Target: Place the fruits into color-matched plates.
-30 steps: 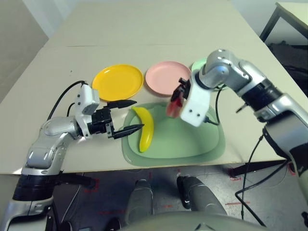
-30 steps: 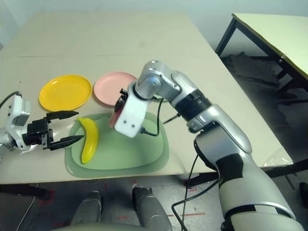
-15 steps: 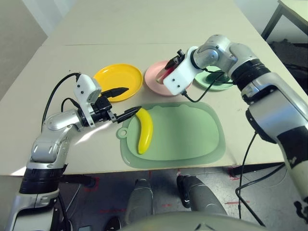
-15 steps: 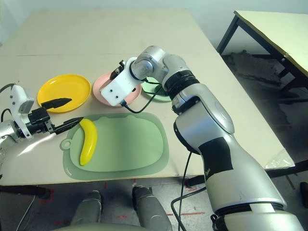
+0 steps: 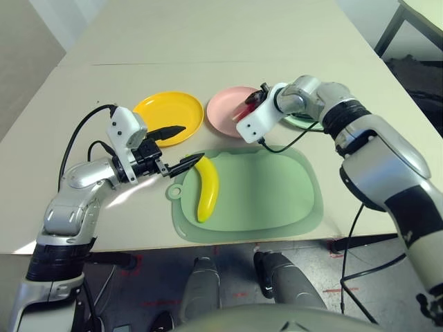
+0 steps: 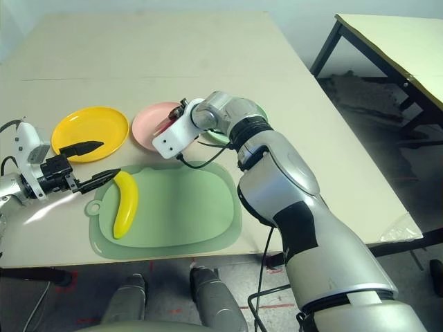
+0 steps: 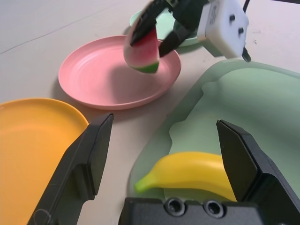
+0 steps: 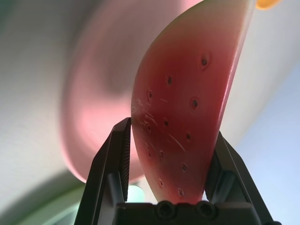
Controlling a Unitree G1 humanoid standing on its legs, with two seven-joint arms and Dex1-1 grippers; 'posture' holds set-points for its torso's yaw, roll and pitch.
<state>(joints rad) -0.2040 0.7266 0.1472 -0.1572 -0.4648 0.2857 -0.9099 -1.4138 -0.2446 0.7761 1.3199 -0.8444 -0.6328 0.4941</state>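
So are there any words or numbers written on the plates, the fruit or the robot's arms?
None can be read. The yellow plate, pink plate, watermelon wedge, banana and green cutting mat are all plain. The white housings on the arms carry no readable label either.

Watermelon wedge (image 8: 187, 108): smooth moulded plastic, faint scratches, dimpled seed pits
Banana (image 5: 205, 188): glossy yellow plastic
Pink plate (image 7: 93, 77): smooth plastic, soft sheen
Yellow plate (image 5: 168, 111): glossy plastic
Cutting mat (image 5: 270, 194): matt pale green plastic
Table (image 5: 208, 41): matt beige surface
Forearms: brushed silver metal
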